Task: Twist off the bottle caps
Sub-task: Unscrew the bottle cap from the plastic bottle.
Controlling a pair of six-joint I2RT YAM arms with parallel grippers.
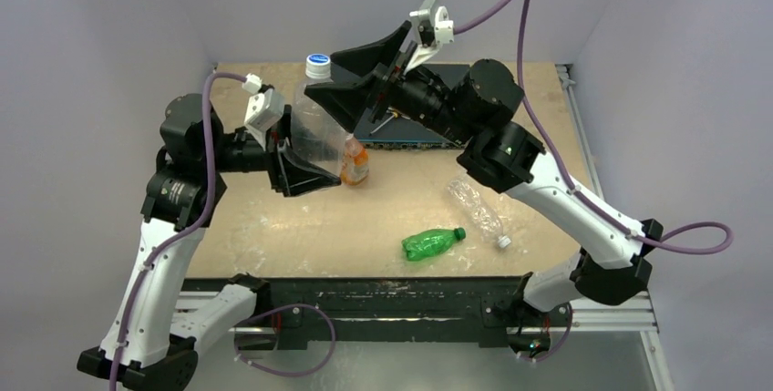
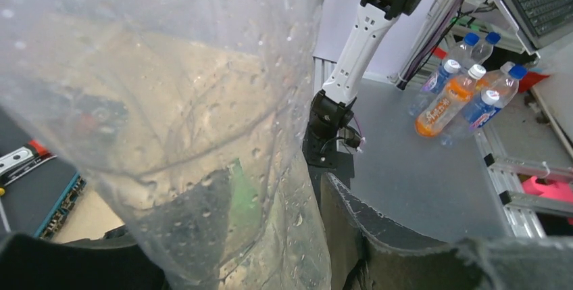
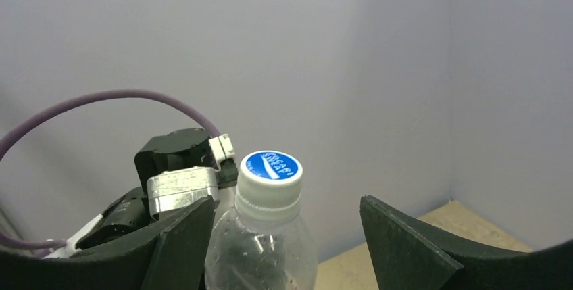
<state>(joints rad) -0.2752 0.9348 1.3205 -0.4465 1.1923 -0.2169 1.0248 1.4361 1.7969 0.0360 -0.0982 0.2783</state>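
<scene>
Holding the clear bottle upright toward 10 o'clock high above the table, the left gripper is clamped on its lower body in the top view, while the right gripper brackets the white, blue-topped cap. Left wrist view: crinkled bottle wall fills about the left half of the frame, pressed close beside the dark fingers — grip looks firm. Right wrist view: jaws stand wide at 3 and 9 o'clock of the cap, touching nothing — step in hand is uncapping this bottle; next move calls for closing squarely on the cap, then twisting against the left arm's hold.
</scene>
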